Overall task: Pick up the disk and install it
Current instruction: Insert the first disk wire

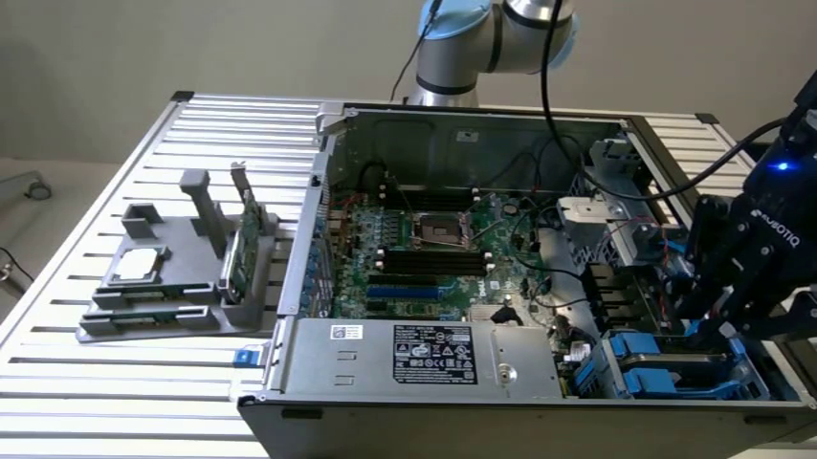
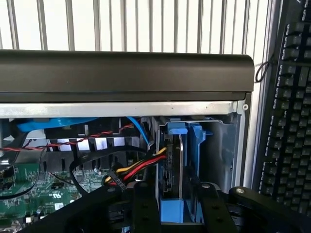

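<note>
An open computer case (image 1: 511, 239) lies on its side on a slatted metal surface (image 1: 115, 382), its green main board (image 1: 434, 244) facing up. The gripper (image 1: 715, 320) hangs at the case's corner nearest the exterior view's right, down among the blue drive bays (image 1: 651, 368).

In the wrist view the disk (image 2: 175, 165) stands on edge in its blue frame (image 2: 194, 141), seated in a bay a little way in from the case's grey side wall (image 2: 228, 145). The two black fingers (image 2: 146, 208) straddle the disk's near end — one on each side, spread a little wider than the frame, with a sliver of room between each finger and the blue plastic. They have hold of nothing.

A bundle of red, yellow and black wires (image 2: 141, 167) runs to a plug just beside the disk, on the main-board side. A twisted red-and-black pair (image 2: 73, 141) crosses above the board.

Outside the case, toward the exterior view's left, a grey holder (image 1: 179, 277) sits on the surface with a thin green card (image 1: 236, 253) standing upright in it and a small square silver chip (image 1: 138, 266) lying flat in another slot. A black keyboard (image 2: 286, 121) lies beyond the case wall nearest the disk.
</note>
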You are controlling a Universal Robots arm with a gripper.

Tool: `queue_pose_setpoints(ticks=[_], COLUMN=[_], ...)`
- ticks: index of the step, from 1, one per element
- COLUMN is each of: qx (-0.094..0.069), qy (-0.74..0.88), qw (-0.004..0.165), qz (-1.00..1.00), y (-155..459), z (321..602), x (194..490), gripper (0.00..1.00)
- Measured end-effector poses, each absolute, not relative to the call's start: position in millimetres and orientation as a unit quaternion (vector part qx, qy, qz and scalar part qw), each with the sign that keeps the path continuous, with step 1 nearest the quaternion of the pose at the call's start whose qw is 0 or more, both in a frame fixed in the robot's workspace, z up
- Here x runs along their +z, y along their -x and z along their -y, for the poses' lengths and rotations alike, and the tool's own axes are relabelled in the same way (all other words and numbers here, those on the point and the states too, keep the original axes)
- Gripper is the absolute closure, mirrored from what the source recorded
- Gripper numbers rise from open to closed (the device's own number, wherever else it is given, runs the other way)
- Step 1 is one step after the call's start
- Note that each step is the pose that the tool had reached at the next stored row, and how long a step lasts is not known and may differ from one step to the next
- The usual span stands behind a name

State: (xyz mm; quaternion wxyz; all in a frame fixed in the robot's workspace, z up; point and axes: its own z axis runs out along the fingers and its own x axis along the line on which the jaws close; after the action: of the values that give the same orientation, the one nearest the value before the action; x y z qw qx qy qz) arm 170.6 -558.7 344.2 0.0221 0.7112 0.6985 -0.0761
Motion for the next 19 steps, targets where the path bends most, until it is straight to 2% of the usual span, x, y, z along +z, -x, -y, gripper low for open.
queue_pose_setpoints(ticks=[19], qx=[-0.077], qy=[-0.711], qw=[0.021], qz=[-0.699], y=[-170], z=[559], x=[373], gripper=[0.64])
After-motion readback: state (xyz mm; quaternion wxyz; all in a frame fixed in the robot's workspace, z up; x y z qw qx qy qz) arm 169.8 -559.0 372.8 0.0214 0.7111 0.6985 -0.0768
